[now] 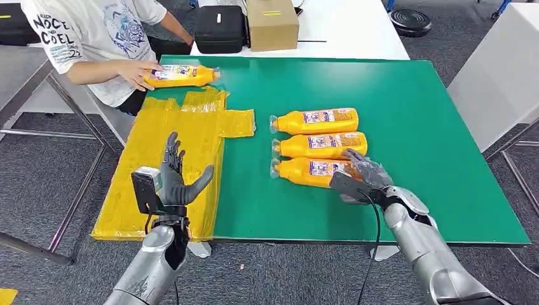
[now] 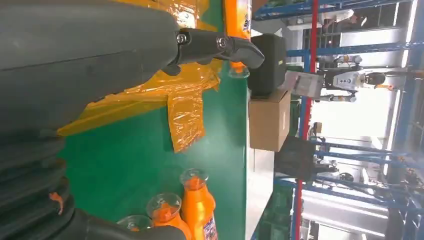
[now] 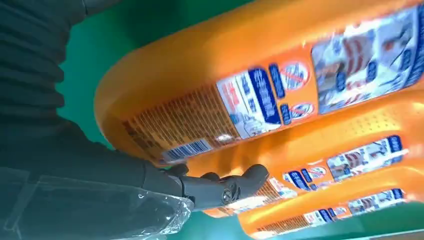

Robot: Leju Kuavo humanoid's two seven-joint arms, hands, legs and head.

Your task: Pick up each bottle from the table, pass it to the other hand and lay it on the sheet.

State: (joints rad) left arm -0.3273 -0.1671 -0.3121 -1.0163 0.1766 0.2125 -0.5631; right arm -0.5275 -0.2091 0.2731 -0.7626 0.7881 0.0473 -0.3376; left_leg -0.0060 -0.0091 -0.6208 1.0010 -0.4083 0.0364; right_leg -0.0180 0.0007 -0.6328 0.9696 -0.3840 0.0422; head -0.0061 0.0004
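Currently, by item:

Bottles on table: three orange plastic bottles with printed labels lie on their sides on the green table top (image 1: 407, 114), side by side in a row, touching or nearly so. Far bottle (image 1: 314, 120), middle bottle (image 1: 320, 145), near bottle (image 1: 311, 171).
Long axis: each runs across the table, left to right in the head view; clear caps point toward the sheet, bases toward the robot's right.
Right hand: right hand (image 1: 363, 176) rests over the base end of the near bottle, fingers (image 3: 227, 186) laid along its side. Whether they grip it I cannot tell; the bottle still lies on the table.
Left hand: left hand (image 1: 173, 179) is raised above the sheet, palm upright, fingers spread, holding nothing.
Sheet: crinkled yellow plastic sheet (image 1: 171, 165) is spread on the table's left part, hanging past the left edge; no bottle lies on it.
Fourth bottle: orange bottle (image 1: 181, 75) at the far left corner of the table, on its side, cap toward the right, held by a person's hand (image 1: 138, 73).
Beyond table: cardboard box (image 1: 272, 23) and black case (image 1: 220, 28) on a white table.
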